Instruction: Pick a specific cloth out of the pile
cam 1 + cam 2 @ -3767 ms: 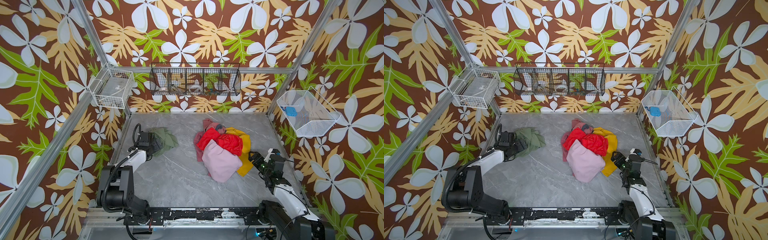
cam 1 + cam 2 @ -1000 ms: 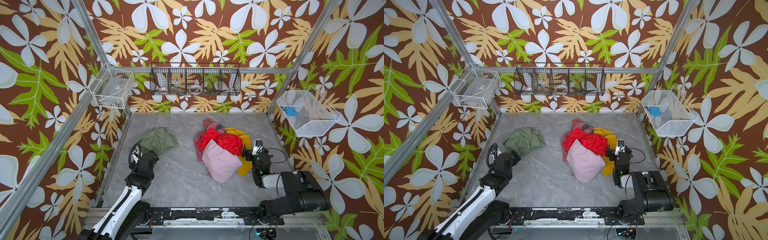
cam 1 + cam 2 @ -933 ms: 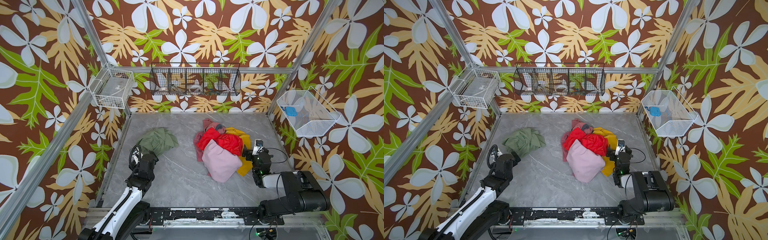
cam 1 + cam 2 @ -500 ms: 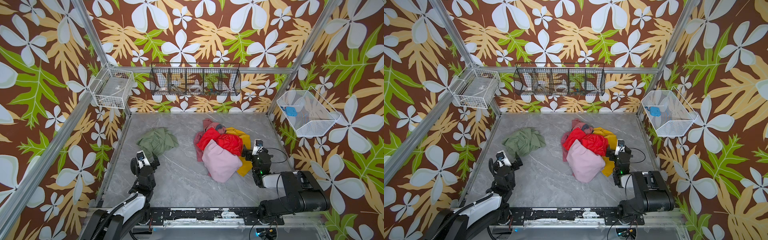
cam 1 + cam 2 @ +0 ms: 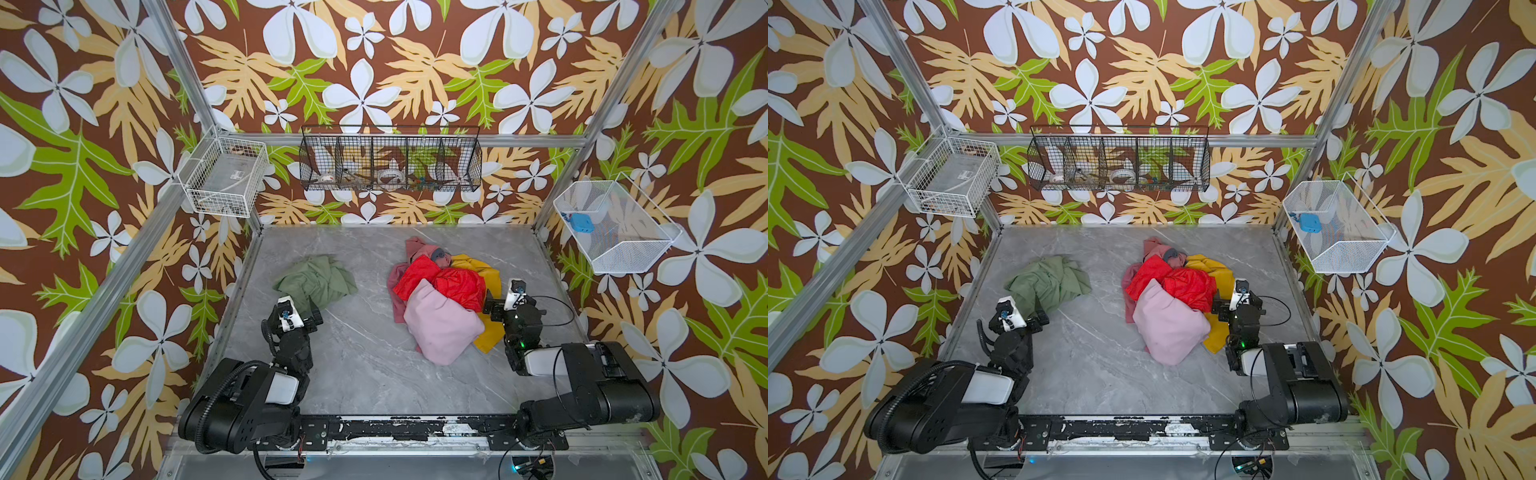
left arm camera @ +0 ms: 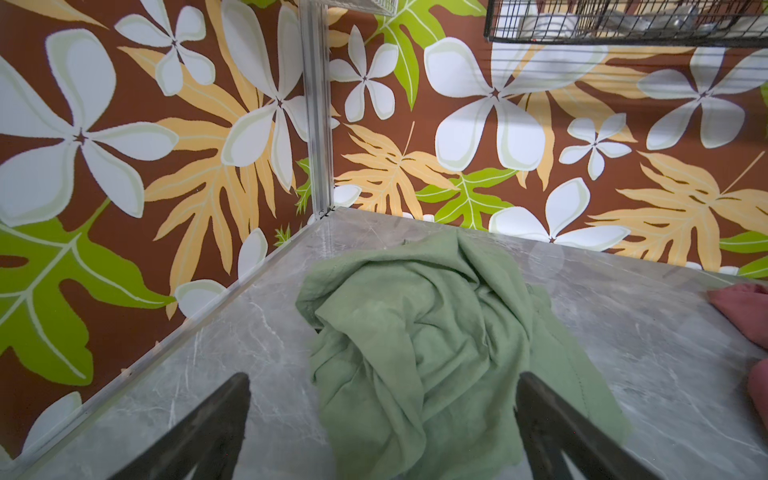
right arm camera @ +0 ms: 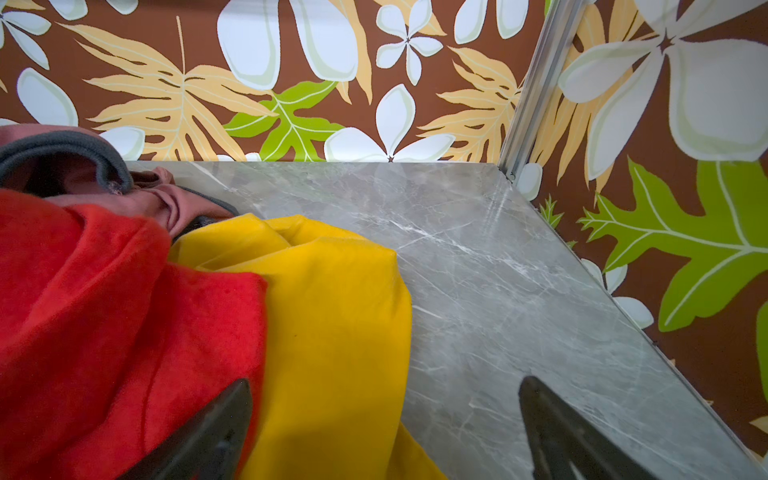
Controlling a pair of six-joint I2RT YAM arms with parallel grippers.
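The cloth, sage green and crumpled, lies alone on the grey table's left side, apart from the pile. My left gripper stands open just in front of the cloth. In the left wrist view the cloth spreads between and beyond the wide-apart fingers of the left gripper, which hold nothing. My right gripper is open at the pile's right edge. In the right wrist view the right gripper straddles the yellow cloth beside the red cloth.
The pile also holds a pale pink cloth in front and a dusty rose one behind. A black wire basket hangs on the back wall. White wire baskets hang at the left and right. Patterned walls close in the grey table.
My left arm has raised and turned its gripper just in front of the green cloth and folded up, jaws open. The cloth stays where it was left. The right arm has not moved over the last second.
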